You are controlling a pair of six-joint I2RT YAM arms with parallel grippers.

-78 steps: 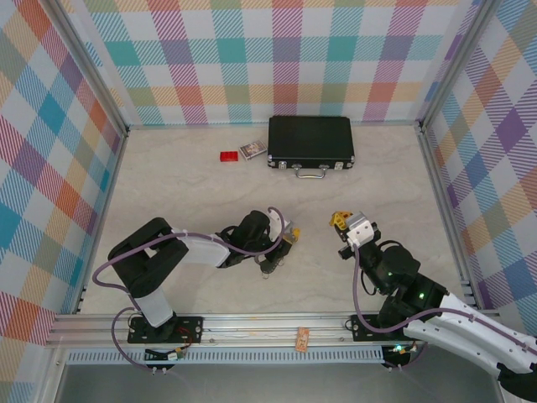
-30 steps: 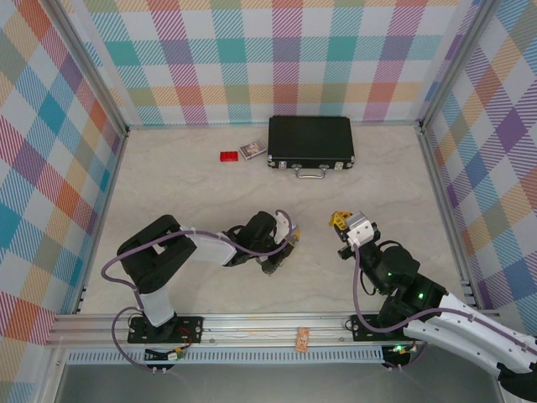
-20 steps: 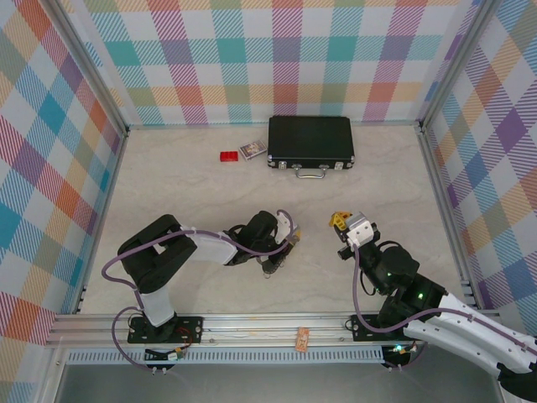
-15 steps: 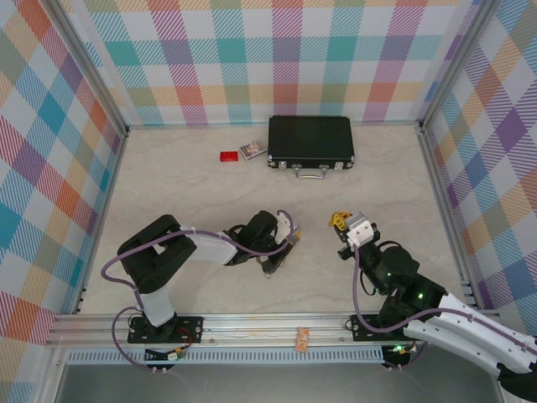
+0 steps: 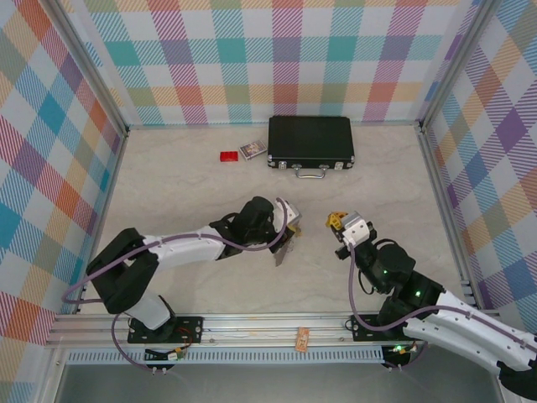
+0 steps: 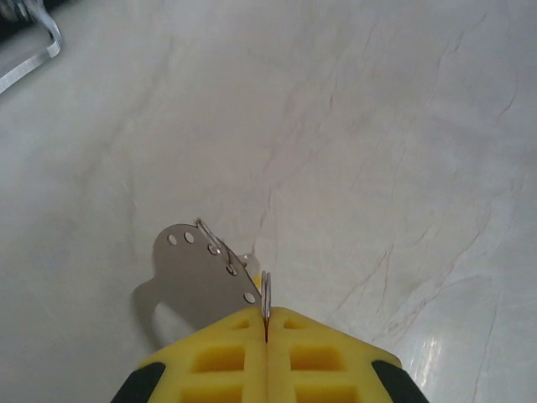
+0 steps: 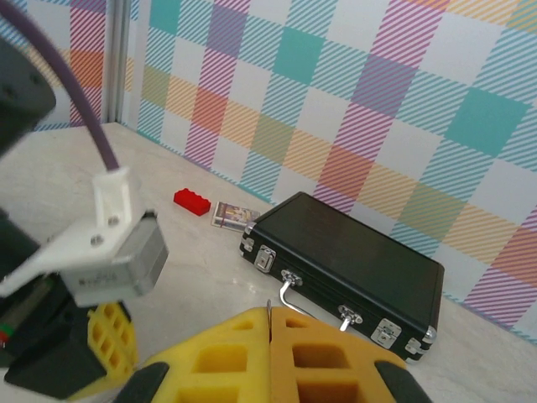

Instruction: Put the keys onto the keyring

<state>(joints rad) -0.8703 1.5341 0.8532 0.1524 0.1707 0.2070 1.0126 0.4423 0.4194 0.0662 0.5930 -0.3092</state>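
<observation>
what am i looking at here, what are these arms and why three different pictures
Two robot arms bolted to a table edge. One picture looks down from above; the others come from cameras on each wrist. The left end effector is shut on the keyring, a thin ring with a flat silver plate. The right end effector is shut on a thin metal sliver, too little to identify. Farther back lie a black case, a red block and a small card.
</observation>
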